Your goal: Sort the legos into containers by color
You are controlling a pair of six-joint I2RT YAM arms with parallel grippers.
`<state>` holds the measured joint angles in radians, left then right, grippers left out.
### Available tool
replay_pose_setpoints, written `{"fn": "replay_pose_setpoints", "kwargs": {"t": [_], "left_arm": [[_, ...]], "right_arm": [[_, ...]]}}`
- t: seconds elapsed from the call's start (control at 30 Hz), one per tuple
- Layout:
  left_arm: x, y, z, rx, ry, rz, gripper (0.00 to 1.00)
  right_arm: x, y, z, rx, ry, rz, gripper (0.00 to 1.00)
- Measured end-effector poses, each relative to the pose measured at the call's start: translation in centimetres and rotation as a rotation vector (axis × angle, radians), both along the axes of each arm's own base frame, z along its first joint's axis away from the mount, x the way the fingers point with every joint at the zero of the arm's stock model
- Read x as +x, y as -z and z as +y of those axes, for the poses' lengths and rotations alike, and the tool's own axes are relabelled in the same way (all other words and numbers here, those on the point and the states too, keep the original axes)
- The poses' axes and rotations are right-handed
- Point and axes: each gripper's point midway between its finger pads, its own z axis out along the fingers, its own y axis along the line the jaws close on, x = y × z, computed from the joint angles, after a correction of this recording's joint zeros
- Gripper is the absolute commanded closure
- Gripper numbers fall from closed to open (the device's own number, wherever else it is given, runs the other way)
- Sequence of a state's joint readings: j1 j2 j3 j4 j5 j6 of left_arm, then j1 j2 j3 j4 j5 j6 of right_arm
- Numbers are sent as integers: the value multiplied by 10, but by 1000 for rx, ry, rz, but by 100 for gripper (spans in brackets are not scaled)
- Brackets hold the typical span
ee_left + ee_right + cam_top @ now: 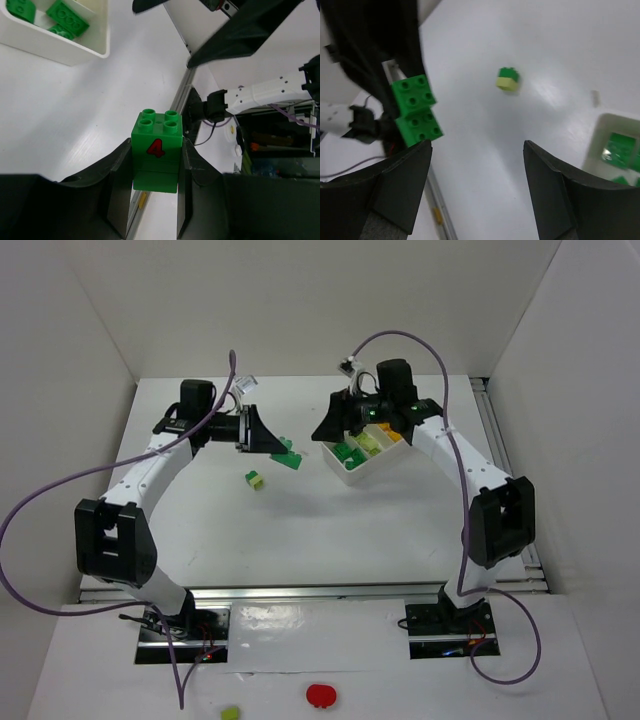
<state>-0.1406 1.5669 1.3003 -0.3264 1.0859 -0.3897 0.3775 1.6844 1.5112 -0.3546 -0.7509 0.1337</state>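
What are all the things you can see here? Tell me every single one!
White plastic three-compartment tray: one, white, just right of the table's centre.
Studded bricks in the tray: several, dark green, lime, orange-yellow, grouped side by side; the count is unclear.
Green studded brick with a red 4: one, seemingly joined to a second green brick, between the left fingers.
Small loose brick stack: one, lime and dark green, mid-table.
Flat red round thing: one, red, in front of the arm bases.
Small lime piece: one, left of it.
Left gripper: one, black, clamped on the green brick.
Right gripper: one, black, open, empty, above the tray.
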Motion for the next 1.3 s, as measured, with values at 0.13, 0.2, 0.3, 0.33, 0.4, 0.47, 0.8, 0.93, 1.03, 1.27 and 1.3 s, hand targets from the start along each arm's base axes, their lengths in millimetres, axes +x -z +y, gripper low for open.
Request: {"fn": "replay_pose_setpoints", "kwargs": {"t": [0.13,0.2,0.3,0.33,0.4,0.47,0.8,0.93,1.03,1.27,1.3], "left_arm": [[-5,-2,-2,-26,44,-9,100],[-6,-4,-3,-37,58,-18,100],[-6,-6,-3,-45,67,-29,100],[-6,-7,-4,-47,69,-34,100],[-5,-8,-4,-51,72,-46,100],[-4,-9,-4,-52,72,-54,100],[0,-17,-6,-72,74,-90,100],[0,-15,-6,-70,71,-86,100],[2,-14,-5,-67,62,-87,100],[0,-14,-4,-76,68,-72,70],[0,-13,-4,-73,66,-65,67]], "right_arm": [[-23,-6,23,79,-169,33,19],[-27,-12,34,103,-233,33,19],[-31,-17,47,118,-301,18,19],[-35,-17,51,120,-321,15,19],[-41,-16,55,121,-349,20,19],[-48,-14,58,121,-370,32,21],[-55,4,67,108,-409,77,32],[-56,7,68,110,-418,92,39],[-60,6,71,119,-437,95,63],[-64,5,73,136,-453,103,93],[-64,6,73,139,-453,108,93]]}}
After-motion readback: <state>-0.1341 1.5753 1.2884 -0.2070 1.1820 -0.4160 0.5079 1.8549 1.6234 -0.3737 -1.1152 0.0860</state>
